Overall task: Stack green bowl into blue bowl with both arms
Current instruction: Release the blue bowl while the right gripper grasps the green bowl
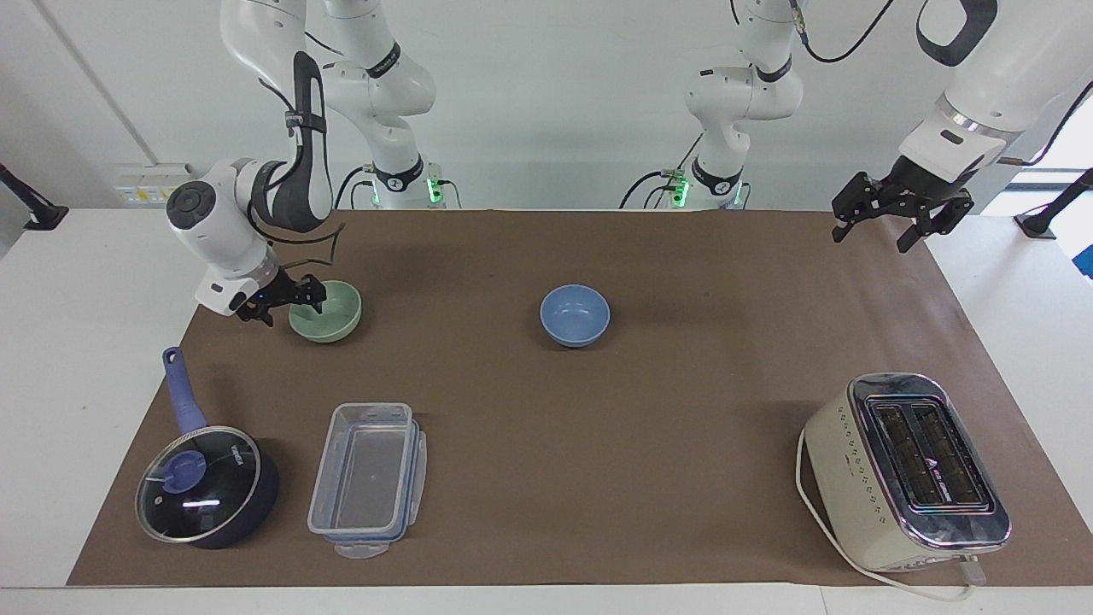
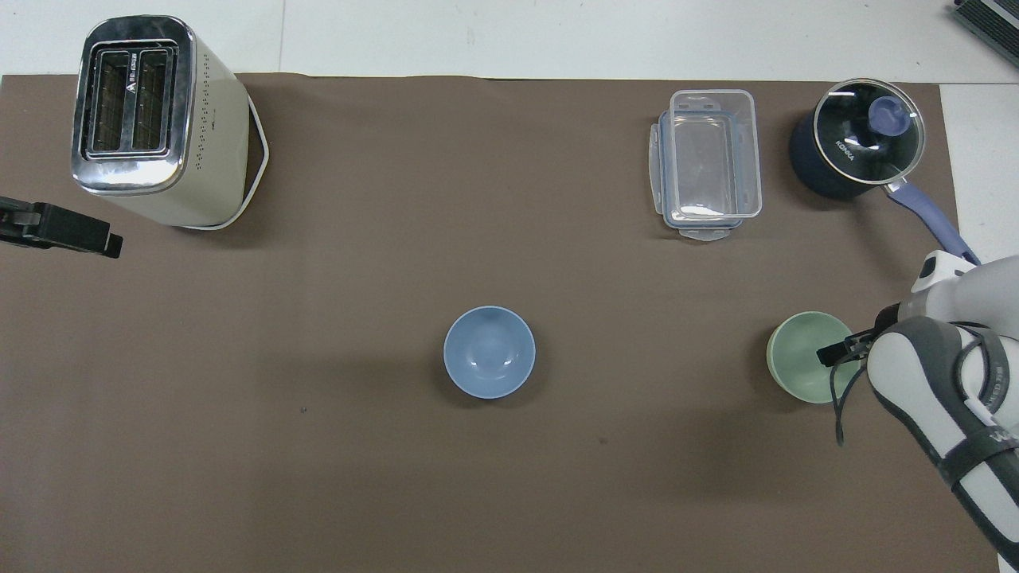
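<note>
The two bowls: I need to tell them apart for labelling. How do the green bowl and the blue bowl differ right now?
The green bowl is pale mint; the blue bowl is periwinkle. The green bowl sits toward the right arm's end of the table, the blue bowl near the middle. The right gripper, open, is at the green bowl's rim; nothing is near the blue bowl. Both are small, round, upright, empty, about the same size.
</note>
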Motion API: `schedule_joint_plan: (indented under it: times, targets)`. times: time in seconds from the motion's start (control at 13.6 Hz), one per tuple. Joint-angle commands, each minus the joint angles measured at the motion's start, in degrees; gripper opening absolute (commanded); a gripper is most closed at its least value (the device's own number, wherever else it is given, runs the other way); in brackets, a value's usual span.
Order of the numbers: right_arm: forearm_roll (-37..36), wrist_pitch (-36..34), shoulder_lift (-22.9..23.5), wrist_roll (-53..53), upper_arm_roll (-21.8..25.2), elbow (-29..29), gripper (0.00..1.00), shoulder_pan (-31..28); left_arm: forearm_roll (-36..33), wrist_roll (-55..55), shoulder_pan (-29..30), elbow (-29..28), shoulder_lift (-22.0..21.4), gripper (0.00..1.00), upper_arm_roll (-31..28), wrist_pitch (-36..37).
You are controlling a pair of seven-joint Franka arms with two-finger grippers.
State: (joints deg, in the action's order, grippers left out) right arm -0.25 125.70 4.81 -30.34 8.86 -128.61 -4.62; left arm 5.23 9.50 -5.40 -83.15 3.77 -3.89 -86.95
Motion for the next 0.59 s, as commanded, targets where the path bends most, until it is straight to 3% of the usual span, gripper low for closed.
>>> schedule_joint_plan:
  times: [0.0, 0.15, 0.22, 0.52]
  targets:
    - [1.31, 0.95, -2.35, -3.4, -0.42, -2.79, 0.84, -1.44, -0.4, 0.87, 0.74, 1.52, 0.28, 1.0, 0.72, 2.92]
    - [1.31, 1.21, -2.26, -3.93, -0.42, -2.79, 0.16, -1.35, -0.84, 1.04, 0.22, -3.23, -2.62, 1.0, 0.81, 1.96]
    - [1.31, 1.3, -2.17, -3.41, -0.42, -2.7, 0.0, -1.18, -0.84, 1.04, 0.13, -4.2, -3.41, 1.0, 0.81, 2.04]
    - [1.31, 0.26, -1.38, -2.62, -0.51, -0.69, 0.0, -0.82, -0.75, 0.95, 0.04, -4.92, -3.77, 1.0, 0.99, 2.05]
